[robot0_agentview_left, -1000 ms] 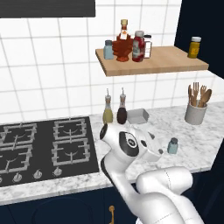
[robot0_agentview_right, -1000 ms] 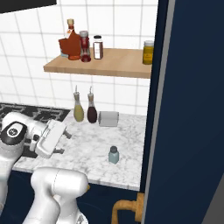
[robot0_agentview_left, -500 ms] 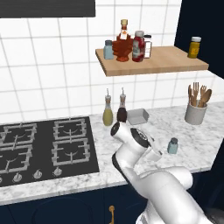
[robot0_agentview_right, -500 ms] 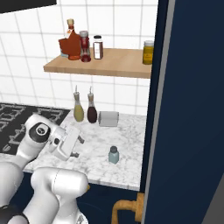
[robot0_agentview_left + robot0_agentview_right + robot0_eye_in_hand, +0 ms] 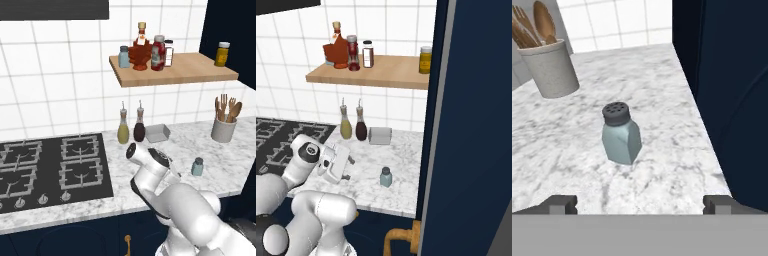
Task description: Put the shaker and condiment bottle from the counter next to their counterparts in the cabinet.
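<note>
The pale blue-grey shaker (image 5: 197, 166) (image 5: 385, 177) (image 5: 620, 134) stands upright on the marble counter (image 5: 235, 155) near its front right. My gripper (image 5: 349, 169) (image 5: 639, 204) hovers low over the counter to the shaker's left, facing it, open wide with nothing between its fingertips (image 5: 562, 202). The shaker is a short way ahead of them. The red condiment bottle (image 5: 158, 52) (image 5: 352, 52) stands on the wooden shelf (image 5: 190, 70) beside the dark red leaf-shaped bottle (image 5: 140, 50) (image 5: 336, 49). The matching shaker (image 5: 123, 56) is at the shelf's left end.
A white utensil crock (image 5: 223, 129) (image 5: 549, 67) stands behind the shaker. Two oil cruets (image 5: 131, 129) and a small grey tray (image 5: 157, 132) sit by the wall. The gas hob (image 5: 50, 165) lies left. A tall dark blue panel (image 5: 476, 125) (image 5: 727, 75) borders the counter's right. A yellow jar (image 5: 222, 53) sits on the shelf's right.
The arm has swung right across the counter and brought the hand closer to the shaker. The shaker and the shelf items have stayed put.
</note>
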Robot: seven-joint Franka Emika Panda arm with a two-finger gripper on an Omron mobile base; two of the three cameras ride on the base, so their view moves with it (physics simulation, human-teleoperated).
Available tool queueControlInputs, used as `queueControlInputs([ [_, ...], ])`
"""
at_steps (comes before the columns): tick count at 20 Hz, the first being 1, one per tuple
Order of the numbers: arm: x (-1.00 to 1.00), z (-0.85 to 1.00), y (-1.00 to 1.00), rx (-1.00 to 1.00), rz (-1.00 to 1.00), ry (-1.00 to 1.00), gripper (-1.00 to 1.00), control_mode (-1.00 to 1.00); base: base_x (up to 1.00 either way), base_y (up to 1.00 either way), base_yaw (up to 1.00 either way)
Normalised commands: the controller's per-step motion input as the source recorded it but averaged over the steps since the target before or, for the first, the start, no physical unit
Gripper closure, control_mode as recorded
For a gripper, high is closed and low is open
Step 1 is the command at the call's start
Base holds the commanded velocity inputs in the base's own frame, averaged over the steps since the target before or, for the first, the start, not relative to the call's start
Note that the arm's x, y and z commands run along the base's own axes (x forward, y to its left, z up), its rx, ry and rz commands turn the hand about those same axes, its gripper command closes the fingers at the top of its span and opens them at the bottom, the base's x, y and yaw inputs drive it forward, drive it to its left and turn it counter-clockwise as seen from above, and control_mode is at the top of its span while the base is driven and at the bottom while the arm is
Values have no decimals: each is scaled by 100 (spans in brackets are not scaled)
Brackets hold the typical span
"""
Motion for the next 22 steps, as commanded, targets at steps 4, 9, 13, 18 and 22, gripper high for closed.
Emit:
queueControlInputs([
  [4,60,-30,-12,0,7,-6,-100,-100,0,0,0],
  [9,21,0,-31,0,0,-1,-100,-100,0,0,0],
  [13,14,0,-49,-1,0,-2,-100,-100,0,0,0],
  [18,23,-4,-46,-2,0,-2,-100,-100,0,0,0],
  [22,26,-18,-44,0,0,-2,-100,-100,0,0,0],
])
